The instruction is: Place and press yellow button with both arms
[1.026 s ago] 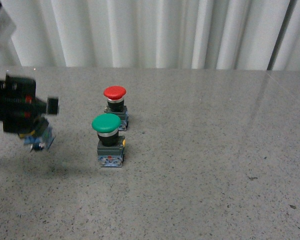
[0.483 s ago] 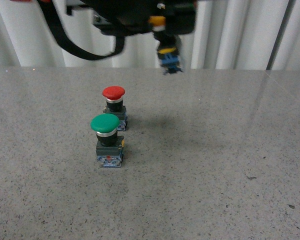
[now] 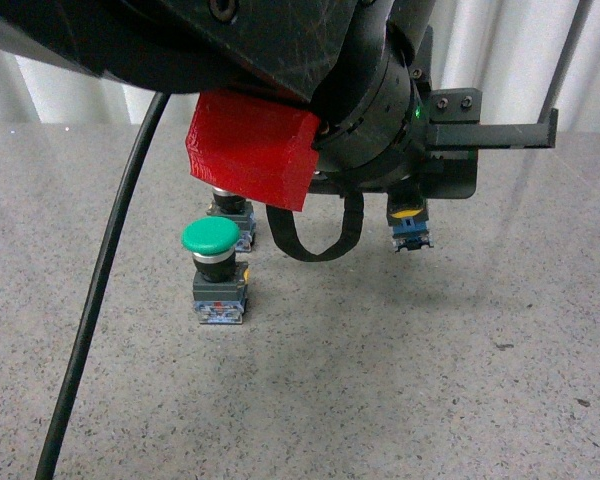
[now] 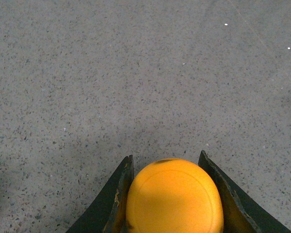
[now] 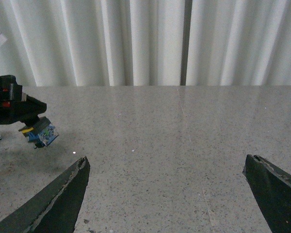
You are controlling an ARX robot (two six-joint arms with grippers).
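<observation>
My left gripper is shut on the yellow button and holds it in the air, to the right of the green and red buttons. Only the button's yellow tab and blue-grey base hang below the jaws. In the left wrist view the round yellow cap sits tight between the two black fingers of the left gripper, above bare table. My right gripper is open and empty, its fingers wide apart. It faces bare table, with the left gripper and the button's base at the left edge of its view. It is out of the front view.
A green-capped button stands on the grey speckled table. The red-capped button's base shows behind it, its cap hidden by a red part on the left arm. A black cable hangs at the left. White curtains are behind.
My left arm has swung the yellow button from the far left, up across the back, and now down lower to the right of the green button. The arm now fills the upper front view.
</observation>
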